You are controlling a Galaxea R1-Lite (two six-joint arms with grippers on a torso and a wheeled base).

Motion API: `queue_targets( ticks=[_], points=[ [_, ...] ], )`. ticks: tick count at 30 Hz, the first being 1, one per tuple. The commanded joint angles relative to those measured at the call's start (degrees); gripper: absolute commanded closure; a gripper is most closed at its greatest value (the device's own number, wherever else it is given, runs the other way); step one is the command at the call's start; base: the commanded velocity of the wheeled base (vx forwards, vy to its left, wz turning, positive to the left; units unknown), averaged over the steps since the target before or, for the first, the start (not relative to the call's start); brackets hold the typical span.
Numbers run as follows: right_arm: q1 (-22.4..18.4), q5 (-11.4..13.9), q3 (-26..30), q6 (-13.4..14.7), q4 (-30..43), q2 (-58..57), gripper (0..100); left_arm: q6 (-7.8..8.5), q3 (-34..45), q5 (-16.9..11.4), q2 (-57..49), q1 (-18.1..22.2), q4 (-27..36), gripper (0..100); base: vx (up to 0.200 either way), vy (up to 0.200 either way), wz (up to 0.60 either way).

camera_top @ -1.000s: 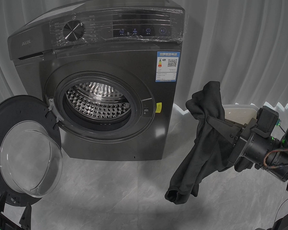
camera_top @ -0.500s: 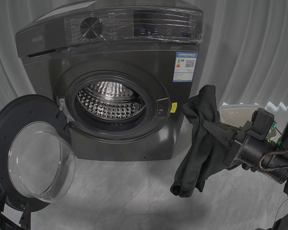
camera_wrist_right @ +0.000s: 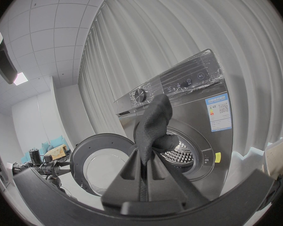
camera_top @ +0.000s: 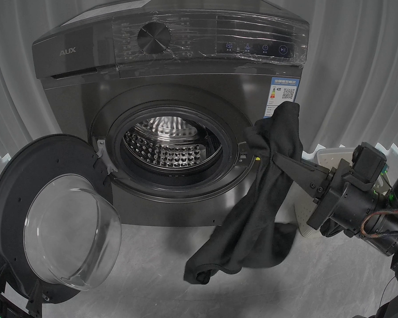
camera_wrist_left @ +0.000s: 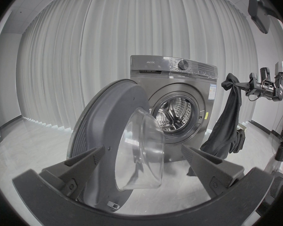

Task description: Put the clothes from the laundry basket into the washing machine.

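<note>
A dark grey front-loading washing machine [camera_top: 172, 71] stands with its round door [camera_top: 53, 217] swung wide to the left and its steel drum [camera_top: 172, 149] exposed. My right gripper [camera_top: 276, 157] is shut on a black garment [camera_top: 261, 191], which hangs above the floor just right of the drum opening. In the right wrist view the garment [camera_wrist_right: 154, 123] bunches above the closed fingers [camera_wrist_right: 147, 170]. The white laundry basket [camera_top: 340, 160] shows behind my right arm. My left gripper [camera_wrist_left: 141, 164] is open and low on the left, near the door [camera_wrist_left: 113, 135].
Grey tiled floor [camera_top: 154, 279] lies in front of the machine. White curtains [camera_top: 358, 67] hang behind it. The open door [camera_top: 53, 217] takes up the space at the lower left.
The whole head view has shifted, so the machine now sits further right and closer. My right gripper has carried the garment leftwards to the drum's right rim, and its lower end has swung left.
</note>
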Motion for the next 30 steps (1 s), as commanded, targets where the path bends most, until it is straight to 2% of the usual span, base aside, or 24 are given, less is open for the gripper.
queue_targets(
  ticks=[1, 4, 9, 17, 20, 23, 26, 30],
  points=[
    [-1.35, -0.24, -1.10, -0.09, 0.12, 0.88, 100, -0.06, 0.92, 0.03, -1.04, -0.04, -0.01, 0, 0.000, 0.000, 0.00],
    [-2.32, -0.59, -1.62, -0.09, 0.12, 1.23, 100, 0.03, 0.92, 0.03, -1.04, -0.04, -0.01, 0, 0.000, 0.000, 0.00],
    [-3.90, -4.11, -2.33, -0.27, 0.82, 1.76, 100, -0.06, 0.92, 0.03, -1.04, -0.04, -0.01, 0, 0.000, 0.000, 0.00],
    [-5.57, -7.36, -2.33, -0.97, 0.91, 3.25, 100, -0.06, 0.92, 0.03, -1.04, -0.04, -0.01, 0, 0.000, 0.000, 0.00],
    [-5.57, -7.54, -2.33, -1.15, 0.91, 3.34, 100, -0.06, 0.92, -0.05, -1.04, -0.04, -0.01, 0, 0.000, 0.000, 0.00],
    [-5.48, -7.45, -2.50, -1.15, 0.91, 3.60, 100, 0.12, 0.92, 0.03, -1.04, -0.04, -0.01, 0, -0.200, 0.000, 0.00],
    [-5.48, -7.18, -5.67, -1.15, 1.00, 5.27, 100, 0.56, 0.92, 0.21, -1.04, -0.04, -0.01, 0, -0.200, 0.000, 0.00],
    [-5.13, -7.62, -7.86, -1.32, 0.82, 9.14, 100, 0.56, 0.92, 0.30, -1.04, -0.04, -0.01, 0, 0.000, 0.000, 0.00]
  ],
)
